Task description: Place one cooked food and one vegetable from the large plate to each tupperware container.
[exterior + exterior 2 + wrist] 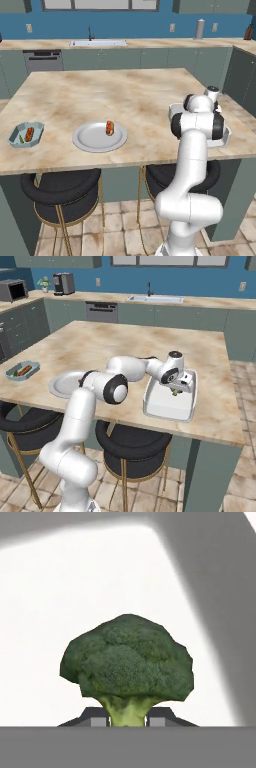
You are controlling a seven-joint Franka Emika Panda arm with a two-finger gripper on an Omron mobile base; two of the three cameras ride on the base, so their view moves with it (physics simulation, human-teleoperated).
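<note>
I hold the tool (176, 390) clenched on a broccoli floret (127, 664) just above the white tub (169, 406) floor. Next I judge: release it, then fetch the sausage (109, 127) from the large plate (90, 140).

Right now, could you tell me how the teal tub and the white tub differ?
The teal tub is small with cut corners; the white tub is larger, rectangular, with rounded corners. The teal tub already holds a hot dog and something green; over the white tub the end effector grips a broccoli by its stem. The teal tub sits left of the plate, the white tub right. Both rest on the same counter.
</note>
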